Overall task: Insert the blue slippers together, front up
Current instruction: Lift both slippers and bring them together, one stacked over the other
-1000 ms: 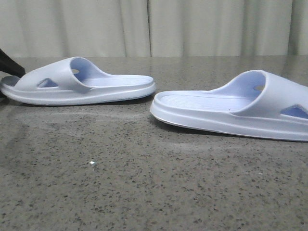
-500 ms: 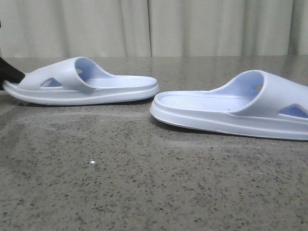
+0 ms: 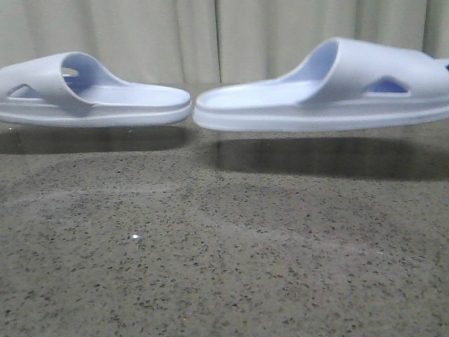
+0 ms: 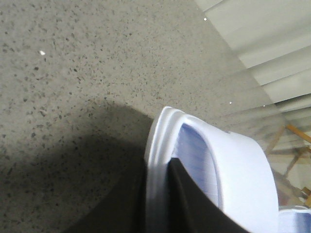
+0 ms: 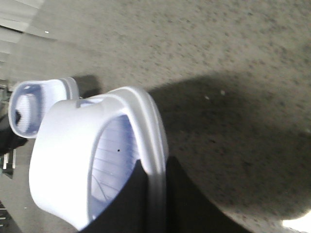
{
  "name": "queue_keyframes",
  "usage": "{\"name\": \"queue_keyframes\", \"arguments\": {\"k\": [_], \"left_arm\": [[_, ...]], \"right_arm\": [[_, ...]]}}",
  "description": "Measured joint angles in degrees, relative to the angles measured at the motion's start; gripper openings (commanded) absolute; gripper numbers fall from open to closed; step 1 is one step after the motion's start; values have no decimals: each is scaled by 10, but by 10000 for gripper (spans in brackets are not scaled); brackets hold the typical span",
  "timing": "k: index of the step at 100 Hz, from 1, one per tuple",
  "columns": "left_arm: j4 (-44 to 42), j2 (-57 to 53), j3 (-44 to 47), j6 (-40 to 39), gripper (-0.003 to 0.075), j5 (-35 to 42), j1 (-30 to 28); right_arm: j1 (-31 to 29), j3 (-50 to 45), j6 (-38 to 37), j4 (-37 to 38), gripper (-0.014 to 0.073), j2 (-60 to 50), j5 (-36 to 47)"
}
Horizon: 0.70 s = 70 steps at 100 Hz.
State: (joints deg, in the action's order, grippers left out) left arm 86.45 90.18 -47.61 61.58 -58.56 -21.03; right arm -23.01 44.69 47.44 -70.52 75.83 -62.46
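Both pale lavender-blue slippers hang in the air above the grey speckled table (image 3: 224, 253), soles level, heels facing each other a small gap apart. The left slipper (image 3: 91, 95) is held at its toe end, out of the front view; in the left wrist view my left gripper (image 4: 156, 194) is shut on its sole edge (image 4: 158, 145). The right slipper (image 3: 330, 98) is higher and larger in view; my right gripper (image 5: 155, 194) is shut on its sole edge (image 5: 150, 126). The left slipper also shows in the right wrist view (image 5: 34, 104).
Pale curtains (image 3: 224, 35) hang behind the table's far edge. The slippers cast dark shadows (image 3: 316, 158) on the tabletop below them. Nothing else stands on the table in view.
Both slippers were resting on the table; now both are lifted off it. The left one has moved left and up, the right one up and slightly left.
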Motion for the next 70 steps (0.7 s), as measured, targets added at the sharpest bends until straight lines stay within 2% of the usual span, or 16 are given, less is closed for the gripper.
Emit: {"name": "queue_keyframes", "arguments": {"k": [19, 34, 70], "left_arm": [[0, -1, 0, 0, 15, -57, -9], [11, -1, 6, 0, 15, -76, 8], [44, -1, 31, 0, 15, -78, 65]], "right_arm": [[0, 39, 7, -44, -106, 0, -29], [5, 45, 12, -55, -106, 0, -28], [69, 45, 20, -55, -106, 3, 35]]}}
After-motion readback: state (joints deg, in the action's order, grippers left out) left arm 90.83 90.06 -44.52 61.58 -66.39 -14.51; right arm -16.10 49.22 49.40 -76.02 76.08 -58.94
